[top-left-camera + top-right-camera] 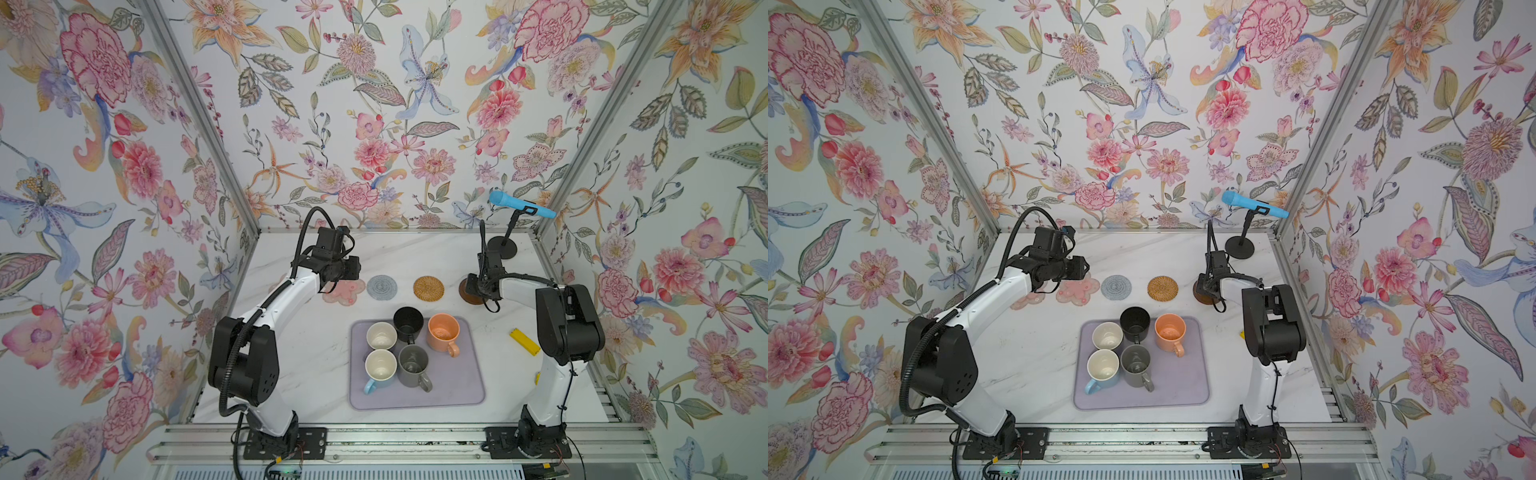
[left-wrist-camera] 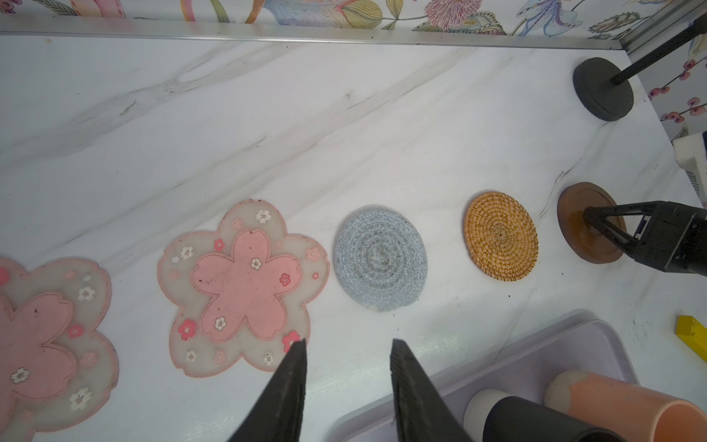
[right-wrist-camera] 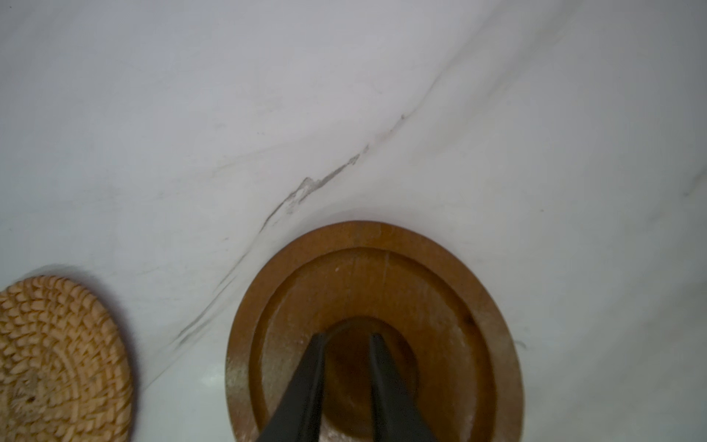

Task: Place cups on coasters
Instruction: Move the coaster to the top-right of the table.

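Five mugs are being carried by the lilac mat (image 1: pixel 457 384) at the front of the table (image 1: pixel 307 365), all upright. The purple-grey mug (image 1: pixel 381 335) and the light blue mug (image 1: pixel 380 368), both cream inside, are being kept on the mat's left side. The black mug (image 1: pixel 408 321) and the grey mug (image 1: pixel 413 365) are being kept in the middle, and the peach-orange mug (image 1: pixel 443 330) on the right. Behind the mat, well apart from the mugs, the coasters are being shown in one row from left to right: the outer pink flower coaster (image 2: pixel 38 344), the inner pink flower coaster (image 2: pixel 245 283), the grey ringed coaster (image 1: pixel 382 287), the woven tan coaster (image 1: pixel 428 288) and the brown wooden coaster (image 3: pixel 375 283).

The left claw (image 2: pixel 348 344) is being held above the table between the inner pink flower coaster and the mat, its jaws spread and nothing pinched. The right claw (image 3: pixel 348 336) is being held over the middle of the brown wooden coaster, its jaws narrowly parted with nothing between them. Whether its tips are touching the wood cannot be told.

Both flower coasters are being shown plainly in the left wrist view, whereas in both top views the outer one is being largely hidden by the left arm. The yellow block (image 1: pixel 524 340) is being shown whole in a top view. The blue microphone (image 1: pixel 521 204) on its stand is being shown only in the top views, and its black round base (image 2: pixel 602 90) in the left wrist view too.
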### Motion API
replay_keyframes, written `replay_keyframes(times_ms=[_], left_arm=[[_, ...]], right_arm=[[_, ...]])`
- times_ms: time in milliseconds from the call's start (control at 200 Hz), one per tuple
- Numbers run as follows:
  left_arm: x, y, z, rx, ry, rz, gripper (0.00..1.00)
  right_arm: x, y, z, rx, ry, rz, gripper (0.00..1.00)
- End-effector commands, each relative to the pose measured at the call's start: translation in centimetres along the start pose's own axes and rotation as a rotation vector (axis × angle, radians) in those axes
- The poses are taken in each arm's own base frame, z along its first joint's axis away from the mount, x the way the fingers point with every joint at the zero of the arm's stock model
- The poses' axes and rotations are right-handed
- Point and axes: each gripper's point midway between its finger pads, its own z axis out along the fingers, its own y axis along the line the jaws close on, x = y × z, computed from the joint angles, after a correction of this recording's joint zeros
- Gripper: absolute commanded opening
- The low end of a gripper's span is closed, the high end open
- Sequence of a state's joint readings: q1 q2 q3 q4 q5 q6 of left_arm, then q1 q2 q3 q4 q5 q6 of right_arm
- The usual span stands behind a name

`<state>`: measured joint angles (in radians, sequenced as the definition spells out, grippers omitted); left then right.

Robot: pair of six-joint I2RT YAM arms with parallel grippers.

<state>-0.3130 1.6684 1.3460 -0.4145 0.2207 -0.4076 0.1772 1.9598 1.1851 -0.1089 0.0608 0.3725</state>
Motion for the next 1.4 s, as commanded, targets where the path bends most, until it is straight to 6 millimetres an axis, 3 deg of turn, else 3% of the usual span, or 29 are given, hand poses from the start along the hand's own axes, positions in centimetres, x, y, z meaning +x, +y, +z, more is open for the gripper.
replay_keyframes(times_ms=[0,200,500,751,876,1026,1041,1081,1196,1396], left_arm=[[-0.3,1.0,-0.2,-0.035,0.007,0.0,0.4],[-0.3,1.0,-0.4,-0.04,0.003,0.001,0.39],[-0.6,1.0,-0.7,-0.04,-0.006,-0.001,0.4],[-0.7,0.9,-1.8,-0.044,-0.021,-0.003,0.41],[-0.5,1.0,-2.5,-0.054,-0.024,0.0,0.43],[0.4,1.3,-3.1,-0.082,-0.014,0.017,0.5],[-0.1,1.1,-4.2,-0.079,-0.04,0.021,0.5],[0.2,1.1,-4.6,-0.085,-0.04,0.027,0.52],[1.5,1.2,-5.6,-0.107,-0.024,0.046,0.57],[4.2,1.6,-7.6,-0.141,0.005,0.068,0.69]], right_arm=[[1.3,1.2,1.4,-0.023,0.055,0.0,0.23],[1.0,1.2,1.5,-0.003,0.052,-0.011,0.23],[1.2,0.4,-0.2,0.018,0.038,-0.027,0.23],[-1.3,1.5,-2.2,-0.014,-0.023,-0.018,0.39],[-3.6,2.9,-4.7,-0.056,-0.098,-0.03,0.41],[-5.8,3.9,-8.6,-0.095,-0.188,-0.04,0.55],[-6.0,4.0,-9.1,-0.1,-0.197,-0.04,0.56],[-6.3,4.1,-10.2,-0.11,-0.218,-0.048,0.61],[-6.4,4.5,-13.1,-0.145,-0.258,-0.07,0.72],[-5.4,4.0,-16.8,-0.126,-0.287,-0.126,0.76]])
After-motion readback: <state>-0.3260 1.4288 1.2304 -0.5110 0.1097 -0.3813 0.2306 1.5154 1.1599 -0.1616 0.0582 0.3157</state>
